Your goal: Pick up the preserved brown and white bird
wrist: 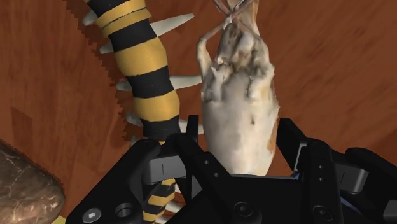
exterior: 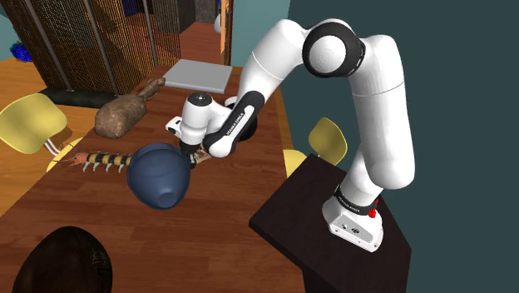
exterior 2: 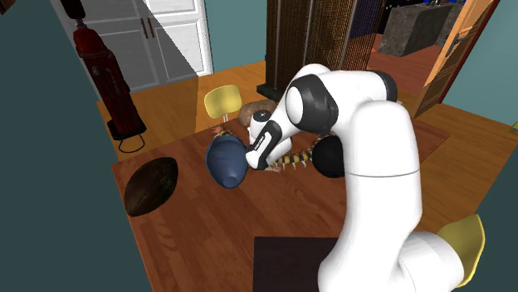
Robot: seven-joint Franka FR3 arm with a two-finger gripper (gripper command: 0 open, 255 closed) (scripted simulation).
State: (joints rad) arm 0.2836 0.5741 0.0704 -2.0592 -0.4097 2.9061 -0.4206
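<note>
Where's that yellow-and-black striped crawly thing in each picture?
Shoulder view: the striped centipede lies left of centre, left of the dark blue round thing.
Second exterior view: mid-picture, right of that blue thing.
Wrist view: alongside the claw.
Shared landmark: the claw, beside its end.

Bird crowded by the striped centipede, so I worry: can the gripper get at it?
Probably yes: the open gripper straddles the bird; the centipede lies just outside one finger.

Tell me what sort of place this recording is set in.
Probably a dining area in a house: a large wooden table with yellow chairs beside it, a wood floor, and white cupboard doors at the back.
</note>
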